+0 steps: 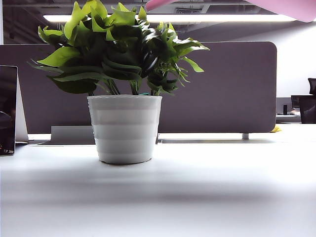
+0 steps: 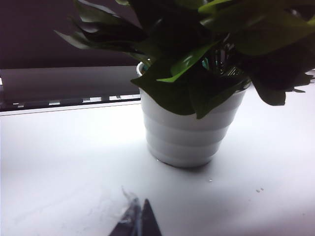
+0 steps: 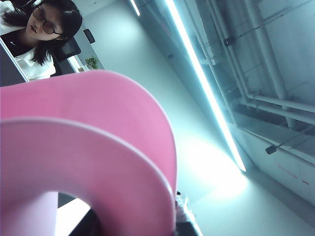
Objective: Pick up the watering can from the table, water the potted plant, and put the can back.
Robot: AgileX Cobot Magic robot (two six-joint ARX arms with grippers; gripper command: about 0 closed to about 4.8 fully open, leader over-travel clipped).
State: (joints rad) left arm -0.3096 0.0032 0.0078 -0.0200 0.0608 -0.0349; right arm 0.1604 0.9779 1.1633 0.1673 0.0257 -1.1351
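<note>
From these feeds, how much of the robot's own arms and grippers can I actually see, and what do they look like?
Very little. In the left wrist view, the left gripper appears as two dark, pointed fingertips close together with a translucent film on one. In the right wrist view, only a dark sliver of the right gripper shows. No arm links, cables or markings are visible.

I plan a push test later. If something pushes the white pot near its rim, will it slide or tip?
Probably it slides first: the white pot stands on a flat base on the smooth table. Tipping seems possible, because it narrows downward and the potted plant spreads wider than the rim. It looks rigid, perhaps light.
</note>
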